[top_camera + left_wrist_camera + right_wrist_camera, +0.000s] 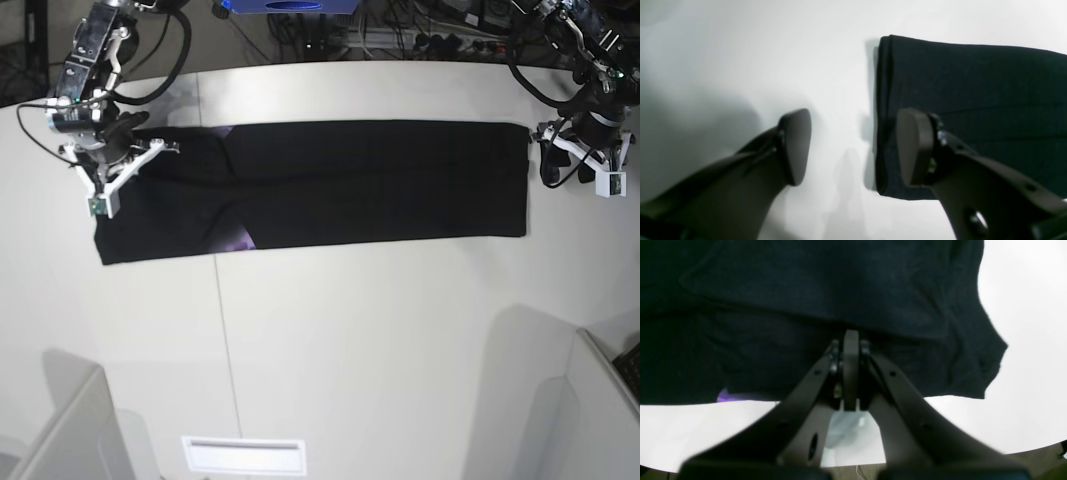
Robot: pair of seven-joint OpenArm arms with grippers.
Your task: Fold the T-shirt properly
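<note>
T-shirt (330, 185) is laid flat as a long black band across the white table (330, 340), folded lengthwise, running from one arm to the other. A purple mark (240, 240) is seen on its near edge, also caught in the right wrist view (727, 396).

Left gripper (853, 146) is held with jaws apart at the shirt's end. One pad (912, 146) is seen over the folded cloth edge, the other pad (796, 143) over bare table. Nothing is gripped between them; contact with the cloth cannot be told.

Right gripper (851, 340) is seen with jaws pressed together, tips at a fold line of the black cloth. Whether cloth is pinched between them cannot be told; no fabric is visibly lifted.

Surroundings: a blue box (290, 6) and a tangle of cables (420, 40) are seen beyond the far table edge. Grey partition panels (60, 430) are set at both near corners. A white slotted plate (243, 455) is set in the near table edge. A table seam (222, 330) is run front to back under the shirt. Nothing is placed on the cloth itself apart from the grippers.
</note>
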